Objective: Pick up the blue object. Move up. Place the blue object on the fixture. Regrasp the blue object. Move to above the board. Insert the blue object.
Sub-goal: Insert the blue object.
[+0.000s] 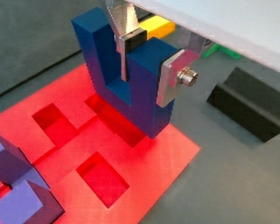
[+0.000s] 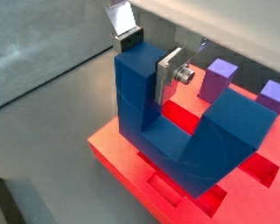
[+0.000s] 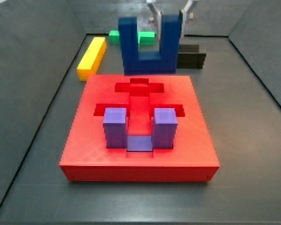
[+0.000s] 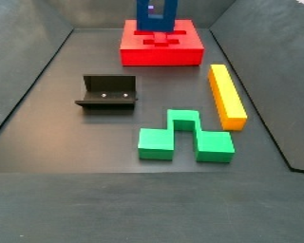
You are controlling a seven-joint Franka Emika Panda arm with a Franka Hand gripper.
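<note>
The blue object (image 1: 101, 52) is a dark blue arch held with its legs up. My gripper (image 1: 149, 66) is shut on one leg, with a silver plate on each side of it; both wrist views show this (image 2: 149, 59). The block's base is low over the cross-shaped recess at one end of the red board (image 1: 166, 162); I cannot tell whether it is seated. In a side view the gripper (image 3: 167, 26) and blue object (image 3: 137, 53) are at the board's (image 3: 137, 158) far end. The fixture (image 4: 107, 92) stands empty on the floor, away from the board (image 4: 161, 52).
A purple U-shaped block (image 3: 134, 127) sits in the board's near slot and shows in both wrist views (image 2: 224, 72). A yellow bar (image 4: 226, 95) and a green block (image 4: 180, 140) lie on the floor. Dark walls enclose the workspace.
</note>
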